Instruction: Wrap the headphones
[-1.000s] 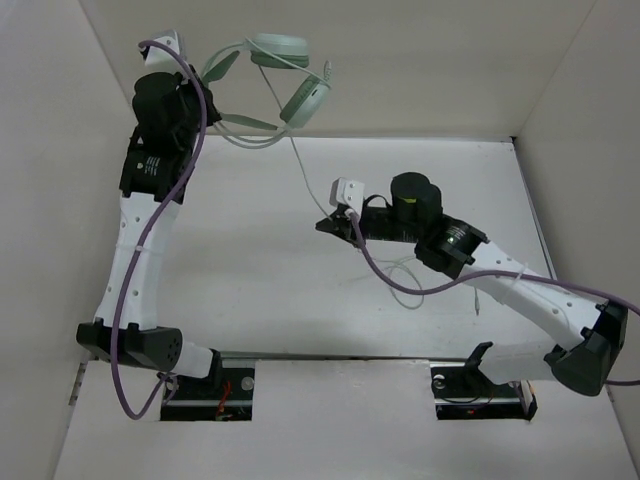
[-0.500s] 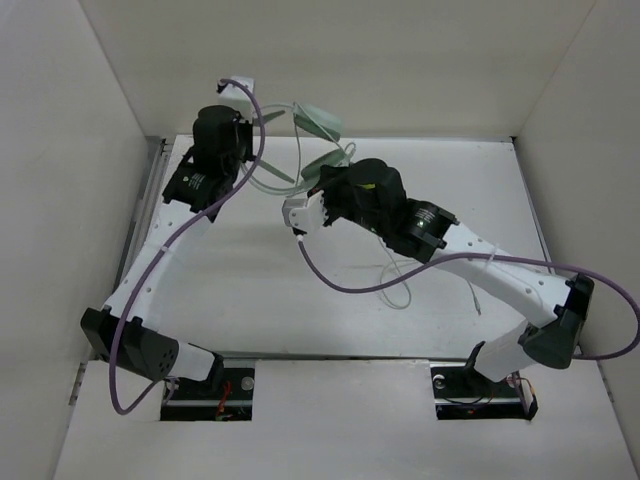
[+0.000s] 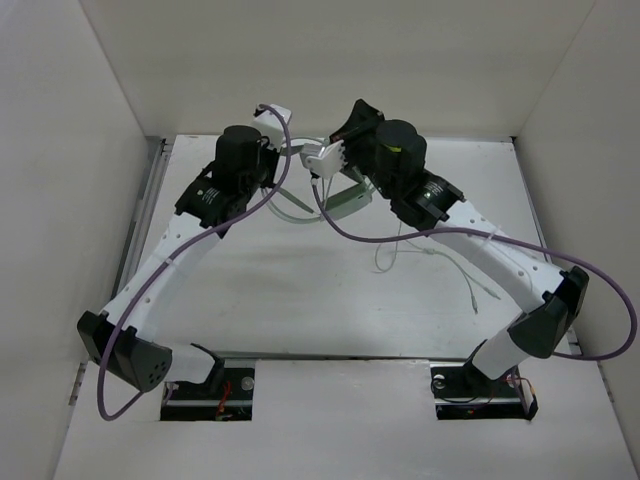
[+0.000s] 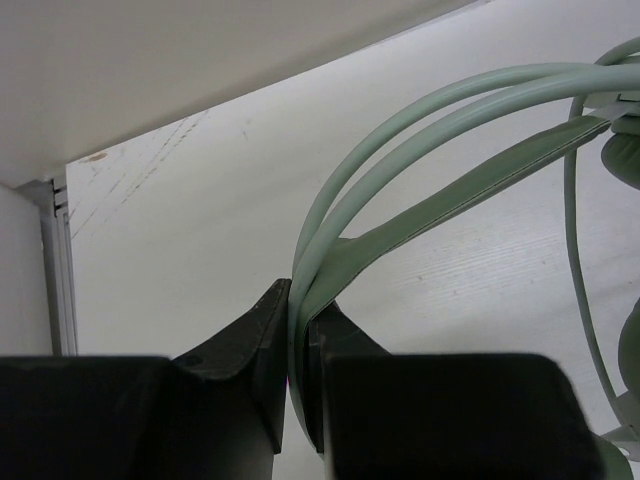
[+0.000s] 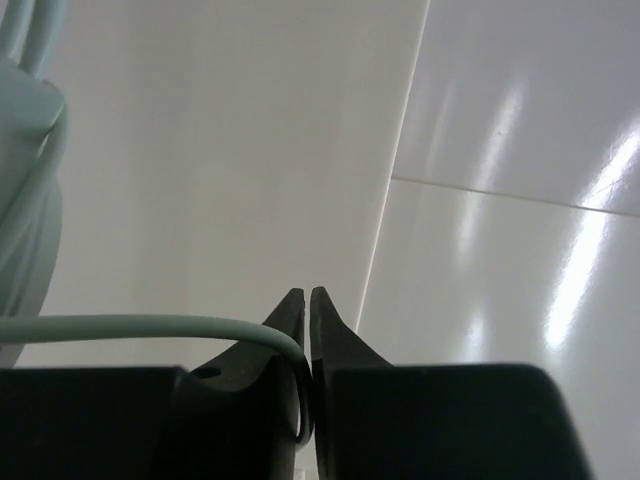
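Both arms are now meeting over the far middle of the table (image 3: 250, 290). The left gripper (image 4: 297, 300) is clamping the pale mint-green over-ear headphones (image 4: 440, 110) by the headband. The right gripper (image 5: 306, 300) is pinching their thin pale cable (image 5: 130, 325), which is running sideways from the nearby earcup.

I see a white counter (image 3: 250, 300) boxed in by plain white walls (image 3: 350, 60); the lighting looks soft and even.
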`<state>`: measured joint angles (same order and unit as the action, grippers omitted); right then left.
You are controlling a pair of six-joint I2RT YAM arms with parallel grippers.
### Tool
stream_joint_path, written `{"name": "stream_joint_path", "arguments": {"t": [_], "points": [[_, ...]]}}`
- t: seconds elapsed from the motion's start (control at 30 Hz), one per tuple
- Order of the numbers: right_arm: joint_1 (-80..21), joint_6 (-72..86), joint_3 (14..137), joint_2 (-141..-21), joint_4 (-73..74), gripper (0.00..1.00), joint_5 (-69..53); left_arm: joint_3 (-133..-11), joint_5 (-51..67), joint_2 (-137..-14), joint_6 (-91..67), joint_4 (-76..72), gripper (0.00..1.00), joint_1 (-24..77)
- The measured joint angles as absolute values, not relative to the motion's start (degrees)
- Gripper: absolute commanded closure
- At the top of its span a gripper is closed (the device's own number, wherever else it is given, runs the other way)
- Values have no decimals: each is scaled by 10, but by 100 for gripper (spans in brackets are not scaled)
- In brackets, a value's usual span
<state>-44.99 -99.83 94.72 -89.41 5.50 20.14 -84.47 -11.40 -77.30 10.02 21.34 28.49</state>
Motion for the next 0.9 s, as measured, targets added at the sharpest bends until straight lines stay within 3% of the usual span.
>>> {"name": "stream_joint_path", "arguments": {"t": [0.43,0.9], "points": [[-419,-879,1001,-906,91,80,146,-839,-57,-750,111,253,100,308],[-304,-471,1029,-913,206,82,-61,-908,78,-726,86,293,100,321]]}}
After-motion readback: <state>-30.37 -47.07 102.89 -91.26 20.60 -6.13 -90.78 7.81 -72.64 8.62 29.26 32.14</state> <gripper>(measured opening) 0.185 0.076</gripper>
